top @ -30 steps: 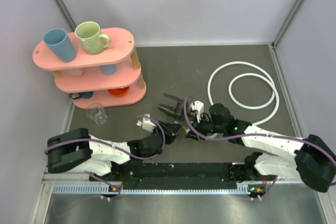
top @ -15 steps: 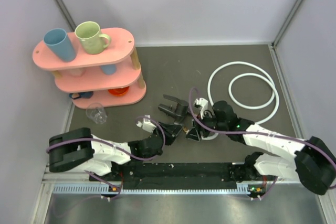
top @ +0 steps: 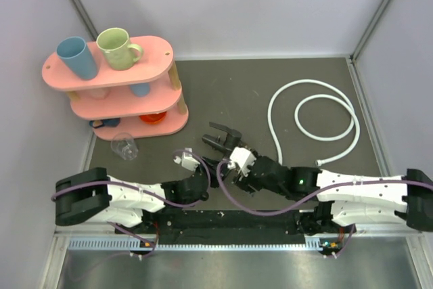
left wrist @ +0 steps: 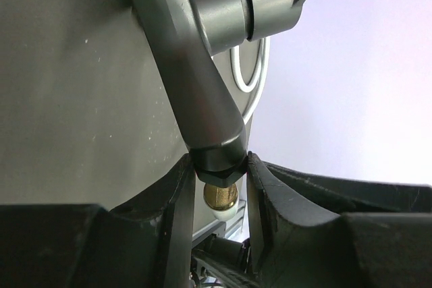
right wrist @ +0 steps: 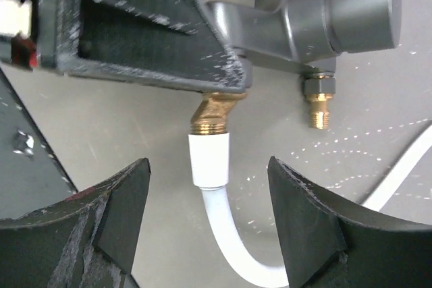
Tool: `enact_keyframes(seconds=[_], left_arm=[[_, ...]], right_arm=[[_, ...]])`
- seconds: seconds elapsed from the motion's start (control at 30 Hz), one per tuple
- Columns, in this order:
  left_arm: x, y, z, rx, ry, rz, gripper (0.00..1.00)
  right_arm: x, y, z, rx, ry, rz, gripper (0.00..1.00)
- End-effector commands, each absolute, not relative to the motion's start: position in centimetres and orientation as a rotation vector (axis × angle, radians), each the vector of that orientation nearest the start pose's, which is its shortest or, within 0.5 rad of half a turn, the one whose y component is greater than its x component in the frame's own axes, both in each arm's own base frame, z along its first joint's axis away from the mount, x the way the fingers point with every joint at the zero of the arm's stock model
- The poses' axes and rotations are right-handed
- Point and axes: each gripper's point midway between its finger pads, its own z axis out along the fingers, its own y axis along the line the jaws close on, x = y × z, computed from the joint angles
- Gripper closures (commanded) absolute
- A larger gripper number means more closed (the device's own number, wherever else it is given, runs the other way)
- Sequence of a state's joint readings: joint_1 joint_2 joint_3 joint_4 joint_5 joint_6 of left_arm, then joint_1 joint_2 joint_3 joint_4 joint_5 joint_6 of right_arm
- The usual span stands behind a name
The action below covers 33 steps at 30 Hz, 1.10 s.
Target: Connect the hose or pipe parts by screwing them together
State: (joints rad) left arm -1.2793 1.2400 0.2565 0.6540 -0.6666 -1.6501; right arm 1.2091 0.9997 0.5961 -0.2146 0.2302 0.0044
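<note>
White hose [right wrist: 210, 160] meets the fitting [right wrist: 283, 25] my left claw [left wrist: 217, 187] clamps; I'd close my open right claw [right wrist: 212, 200] squarely just below that fitting

The top camera hangs high over the near edge of the worktop [top: 223, 89]. It looks steeply down on all of it, with the black Y-shaped tap fitting [top: 222, 141] small near the middle. The left wrist camera sits tight against the fitting, rolled sideways. It sights along the left pincer [left wrist: 217, 180] to the white hose [left wrist: 260, 65] beyond the fitting. The right wrist camera looks down between the fingers of the right pincer [right wrist: 208, 170], also very close to the fitting. All three views share the fitting and part of the hose.
</note>
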Motion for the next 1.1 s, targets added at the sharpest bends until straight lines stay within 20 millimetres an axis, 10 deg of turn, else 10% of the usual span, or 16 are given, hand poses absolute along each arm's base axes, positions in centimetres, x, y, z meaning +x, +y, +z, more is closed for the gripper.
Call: enact_keyframes(seconds=[0.0,0.53,0.67,0.77,1.07], left_arm=[[17.6,-31.2,14.8,-0.861,1.822,-1.409,1.0],[17.1,-31.5,15.4,-0.855,1.831,-1.454,1.0],[17.0,-31.5,15.4,-0.854,1.832,-1.47,1.0],[16.9,-31.5,15.4,-0.852,1.829,-1.481,1.0],[16.7,-31.6,13.6,-0.814,1.865,-1.446,1.0]], right_arm=[[16.3,25.8,13.3,-1.183,1.761,0.043,0.3],[16.3,29.3,13.8,-1.175,1.617,-0.127,0.5],[16.1,29.7,14.1,-1.158,1.602,-0.07,0.83],[16.3,29.6,14.8,-1.098,1.601,0.02,1.0],[17.7,28.3,15.8,-0.979,1.742,0.584,1.0]])
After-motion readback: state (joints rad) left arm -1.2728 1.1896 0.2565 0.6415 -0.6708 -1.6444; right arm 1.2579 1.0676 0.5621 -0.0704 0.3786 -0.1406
